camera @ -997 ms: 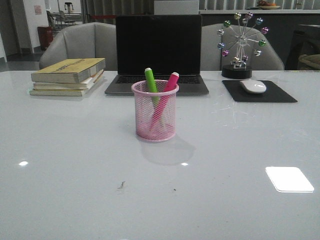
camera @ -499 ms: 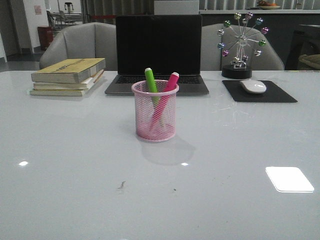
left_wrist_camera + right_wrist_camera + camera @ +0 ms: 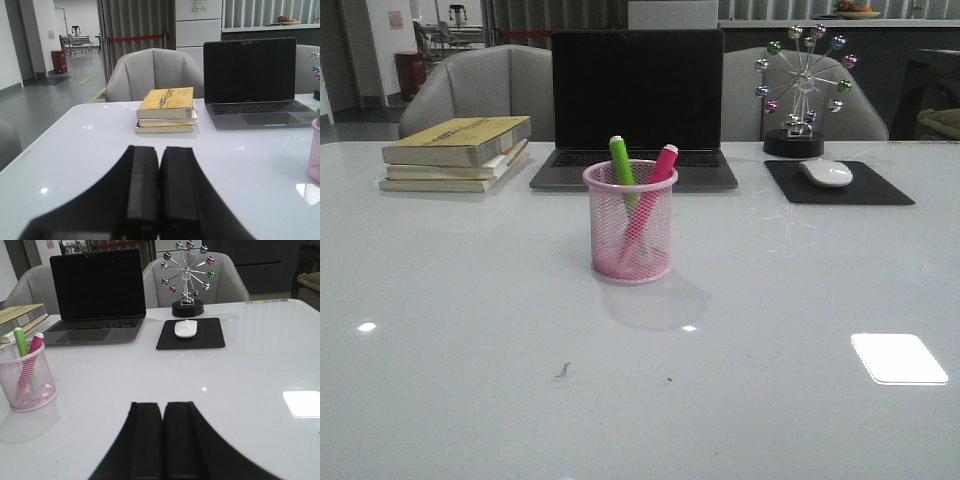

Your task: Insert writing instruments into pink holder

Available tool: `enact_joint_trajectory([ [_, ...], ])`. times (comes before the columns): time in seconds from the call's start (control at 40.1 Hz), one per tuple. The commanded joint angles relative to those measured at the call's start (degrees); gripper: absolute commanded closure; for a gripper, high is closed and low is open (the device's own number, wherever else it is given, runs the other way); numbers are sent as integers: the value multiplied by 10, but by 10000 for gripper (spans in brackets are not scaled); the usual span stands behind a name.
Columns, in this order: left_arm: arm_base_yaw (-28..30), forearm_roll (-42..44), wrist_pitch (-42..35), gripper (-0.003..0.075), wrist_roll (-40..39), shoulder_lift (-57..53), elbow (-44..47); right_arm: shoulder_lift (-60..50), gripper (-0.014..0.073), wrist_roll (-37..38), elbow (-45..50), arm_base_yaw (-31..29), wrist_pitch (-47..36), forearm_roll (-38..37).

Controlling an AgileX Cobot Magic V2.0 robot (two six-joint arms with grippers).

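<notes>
**Both markers in the cup, nothing moving**

Looking across the front view, you see the pink mesh holder [image 3: 630, 222] standing upright mid-desk, just ahead of the laptop [image 3: 636, 108]. The green marker [image 3: 622, 166] and the magenta marker [image 3: 658, 173] both sit inside it, leaning apart so their caps clear the rim. Compared with the frames a second and half a second back, nothing has shifted: cup, markers, book stack [image 3: 456, 152] and mouse [image 3: 826, 173] all hold their places. You can take that to mean the insertion is done and the scene has settled. No arm shows here.

From the left wrist view, your left claw [image 3: 159, 192] has its fingers pressed together with nothing between them, hovering above bare desk [image 3: 75, 160]. This camera catches only the cup's edge at the frame border, and gives no view of the markers' resting position.

From the right wrist view, your right claw [image 3: 163, 440] is likewise closed on nothing, well apart from the holder [image 3: 26, 375]. Here you do get both markers inside the mesh, plus the ferris-wheel ornament [image 3: 186, 279] behind the mouse pad [image 3: 190, 333].
</notes>
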Motion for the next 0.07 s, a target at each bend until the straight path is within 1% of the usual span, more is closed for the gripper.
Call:
enact_joint_trajectory([
  [0.0, 1, -1, -49, 623, -1, -14, 3, 5, 536, -2, 0, -1, -48, -6],
  [0.05, 1, -1, -49, 623, -1, -14, 3, 5, 536, -2, 0, -1, -48, -6],
])
